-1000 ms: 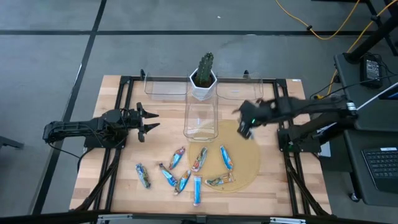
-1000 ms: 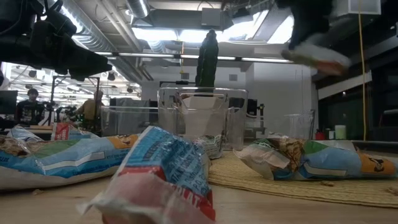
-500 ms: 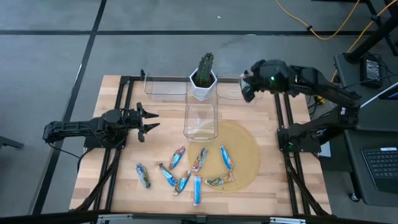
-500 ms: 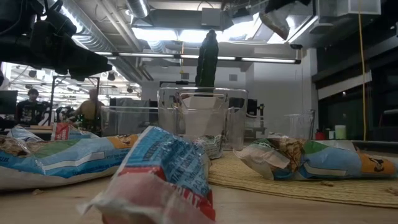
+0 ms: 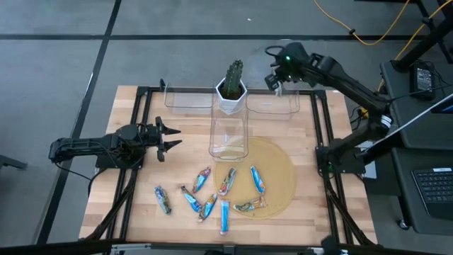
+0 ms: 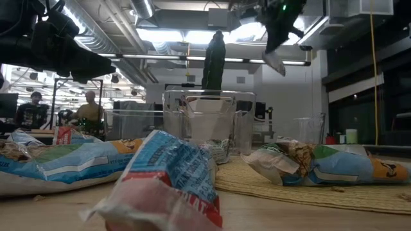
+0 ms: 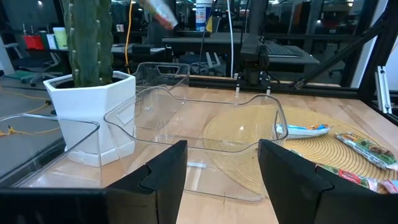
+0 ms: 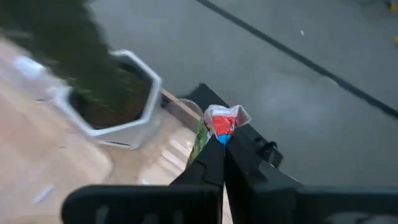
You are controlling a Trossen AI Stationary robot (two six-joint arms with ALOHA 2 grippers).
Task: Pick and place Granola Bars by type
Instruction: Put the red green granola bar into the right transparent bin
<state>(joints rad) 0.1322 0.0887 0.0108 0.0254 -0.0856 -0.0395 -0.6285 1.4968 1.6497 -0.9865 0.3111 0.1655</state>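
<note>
Right end effector (image 5: 277,79): clenched on one granola bar (image 8: 219,124), green wrapper with a red-and-white end poking out past the fingertips; raised above the far edge of the worktop (image 5: 127,212), over the far-right clear bin (image 5: 274,106).
Left end effector (image 5: 168,137): released, fingers apart, holding nothing; parked near the left edge, pointing toward the tall clear bin (image 5: 228,138) in the middle.
Remaining granola bars (image 5: 212,195): eight or so loose near the front edge, some on the round woven mat (image 5: 279,173), some on bare wood left of it.
Progress: early; one bar in transit, looks about ready to drop into the far-right bin; nearly all the pile yet to sort. Far-left clear bin (image 5: 187,97) appears empty, though clear walls make that hard to confirm.
High view only: whole layout, both arms, bins flanking the potted cactus (image 5: 232,85) at the far edge.
Right wrist view only: wrapper colour of the held bar, tight pinch.
Low view only: bar dangling high above the bins (image 6: 275,59); people in the room behind.
Left wrist view only: open fingers (image 7: 163,174) framing the tall bin.
</note>
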